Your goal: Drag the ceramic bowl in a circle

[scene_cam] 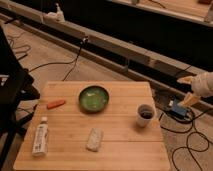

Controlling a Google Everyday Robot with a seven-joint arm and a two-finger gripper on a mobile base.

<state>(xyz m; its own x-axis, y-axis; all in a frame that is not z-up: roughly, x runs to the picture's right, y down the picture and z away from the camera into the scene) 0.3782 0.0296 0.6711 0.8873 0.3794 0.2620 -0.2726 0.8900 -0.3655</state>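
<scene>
A: Where's the ceramic bowl [94,98]?
B: Mid surface [127,145], toward the far edge, apart from the white cup [145,115] nr the right edge. My gripper [186,91] hangs off the right edge; fingers spread, nothing btw them.

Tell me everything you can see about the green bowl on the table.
The bowl is round and shallow, glossy green inside with a darker rim, ceramic by its look. It stands upright at the far middle of the table, touching nothing else. The gripper hangs beyond the table's right edge, apart from it.
</scene>
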